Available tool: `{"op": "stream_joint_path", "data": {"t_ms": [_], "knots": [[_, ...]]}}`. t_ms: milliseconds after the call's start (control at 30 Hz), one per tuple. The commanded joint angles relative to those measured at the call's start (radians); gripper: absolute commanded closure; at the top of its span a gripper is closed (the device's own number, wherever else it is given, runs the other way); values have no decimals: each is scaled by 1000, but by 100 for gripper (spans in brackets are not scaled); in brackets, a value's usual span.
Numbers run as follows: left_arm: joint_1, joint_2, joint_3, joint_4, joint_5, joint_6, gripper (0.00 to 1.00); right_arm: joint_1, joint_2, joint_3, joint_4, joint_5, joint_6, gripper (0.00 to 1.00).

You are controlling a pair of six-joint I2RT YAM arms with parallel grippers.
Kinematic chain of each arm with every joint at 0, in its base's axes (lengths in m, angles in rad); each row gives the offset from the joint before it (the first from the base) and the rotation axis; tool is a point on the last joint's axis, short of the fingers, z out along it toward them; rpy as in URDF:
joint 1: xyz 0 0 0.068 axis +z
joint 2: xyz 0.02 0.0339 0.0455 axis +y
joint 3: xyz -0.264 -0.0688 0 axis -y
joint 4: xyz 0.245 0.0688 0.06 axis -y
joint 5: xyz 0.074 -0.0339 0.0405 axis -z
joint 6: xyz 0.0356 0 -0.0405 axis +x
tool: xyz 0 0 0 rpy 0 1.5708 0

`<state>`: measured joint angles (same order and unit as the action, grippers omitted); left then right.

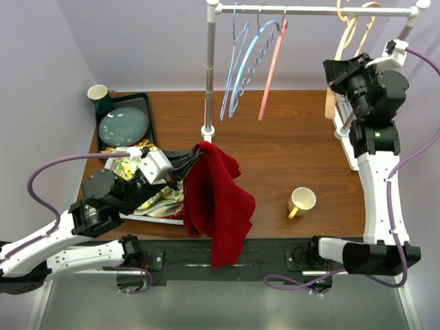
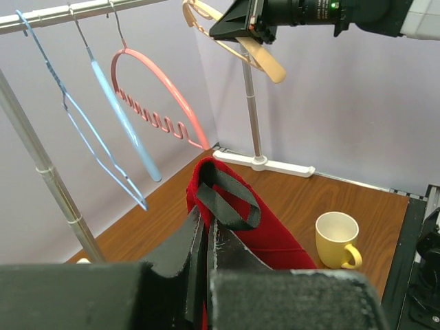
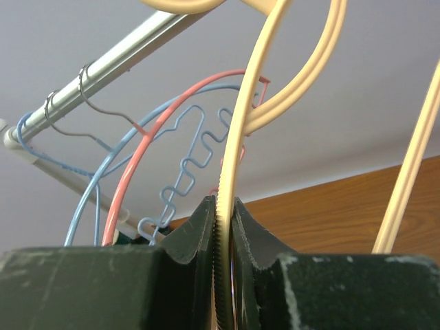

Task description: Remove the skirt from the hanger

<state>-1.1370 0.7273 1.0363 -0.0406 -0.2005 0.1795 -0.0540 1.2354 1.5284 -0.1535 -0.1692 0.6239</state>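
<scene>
The red skirt [image 1: 218, 201] with a black waistband [image 2: 232, 198] hangs from my left gripper [image 1: 193, 160], which is shut on its top edge above the table's front. Its hem drops past the near table edge. In the left wrist view the red cloth [image 2: 269, 237] is pinched between my left gripper's [image 2: 207, 228] fingers. The cream hanger [image 1: 348, 36] hangs bare on the rail at the back right. My right gripper [image 1: 335, 77] is shut on one of its arms. The right wrist view shows that ribbed cream arm [image 3: 237, 137] clamped in my right gripper [image 3: 223, 207].
A yellow mug [image 1: 302, 201] stands right of the skirt. Blue hangers [image 1: 242, 62] and a pink hanger [image 1: 273, 65] hang on the rack, whose pole [image 1: 210, 69] stands mid-table. A black tray [image 1: 148, 103] with a plate, a cup [image 1: 98, 92] and patterned cloth [image 1: 161, 199] are at left.
</scene>
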Motion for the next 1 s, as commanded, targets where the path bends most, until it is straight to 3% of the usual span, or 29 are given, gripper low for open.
{"op": "stream_joint_path", "data": {"t_ms": [0, 200, 333, 433, 467, 533, 567, 600, 667, 833, 967], "knots": [[5, -9, 51, 91, -28, 28, 100, -20, 32, 12, 150, -115, 108, 100], [5, -6, 50, 85, -36, 40, 100, -47, 88, 13, 213, -170, 177, 100], [5, -3, 44, 97, -45, 48, 100, -67, 125, 30, 166, -191, 183, 100], [5, -3, 73, 117, -83, 60, 100, -75, 110, 33, 92, -196, 157, 75], [5, -3, 89, 120, -100, 69, 100, -76, 99, 33, 54, -194, 143, 60], [5, -3, 149, 134, -167, 96, 100, -75, 56, 13, 28, -175, 112, 50], [5, -3, 165, 174, -189, 115, 100, -75, 38, -2, 6, -170, 105, 41], [5, 0, 195, 198, -223, 159, 100, -76, 4, -23, -18, -168, 80, 26], [5, 17, 237, 246, -247, 199, 100, -75, -25, -40, -102, -162, 57, 11], [5, 76, 373, 327, -339, 363, 100, -76, -125, -40, -303, -177, -15, 3], [5, 155, 464, 367, -421, 549, 100, -75, -241, -131, -316, -202, 12, 4]]}}
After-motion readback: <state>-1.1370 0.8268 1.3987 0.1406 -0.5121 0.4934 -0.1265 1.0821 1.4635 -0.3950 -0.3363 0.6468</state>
